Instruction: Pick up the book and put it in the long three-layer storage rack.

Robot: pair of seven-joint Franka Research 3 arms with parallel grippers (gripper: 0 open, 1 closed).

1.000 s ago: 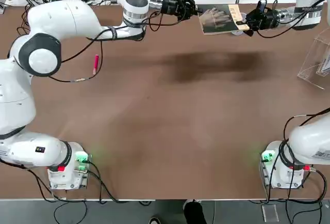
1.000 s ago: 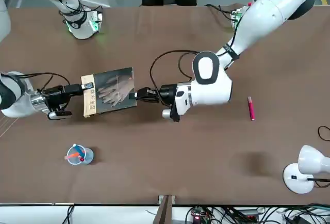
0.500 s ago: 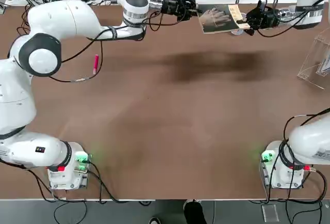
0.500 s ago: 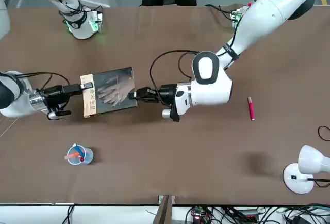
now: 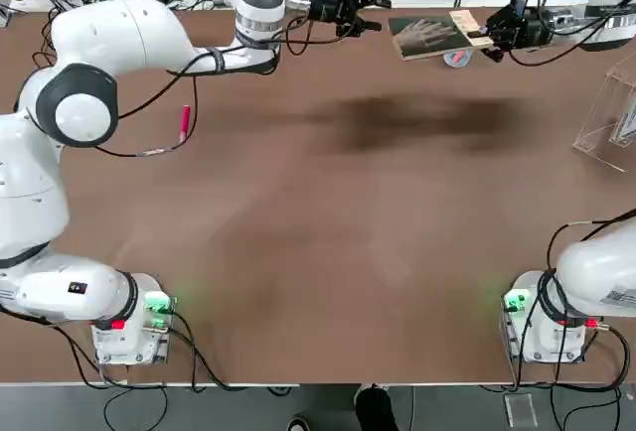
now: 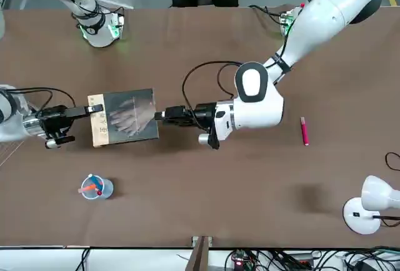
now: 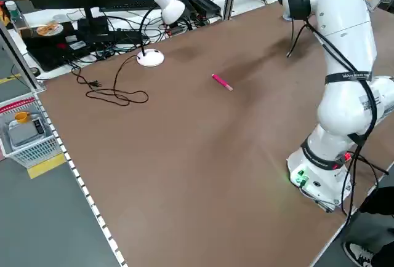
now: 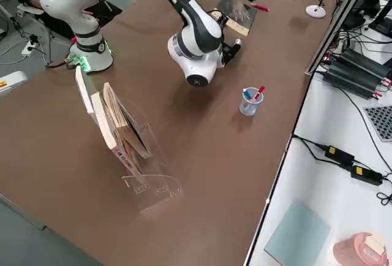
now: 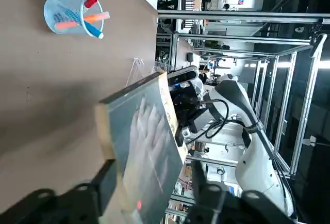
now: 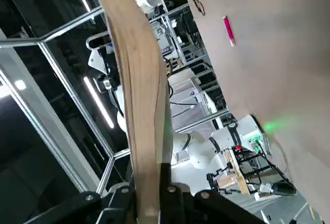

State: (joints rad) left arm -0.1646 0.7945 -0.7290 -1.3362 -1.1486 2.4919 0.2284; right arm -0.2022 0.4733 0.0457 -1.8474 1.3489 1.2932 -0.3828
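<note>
While the top view shows the book (image 5: 434,36) near the table's (image 5: 318,252) far edge, clamped by the right gripper (image 5: 494,34), the front view shows the left gripper (image 6: 164,115) spread apart beside it, so carrying toward the rack (image 8: 131,149) seemingly follows.

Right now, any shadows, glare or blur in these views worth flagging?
Top view: a broad dark shadow lies on the table below the book. Front view: green base light glows on the table. Right wrist view: book edge fills the foreground, soft. Right side view: the clear rack barely stands out.
</note>
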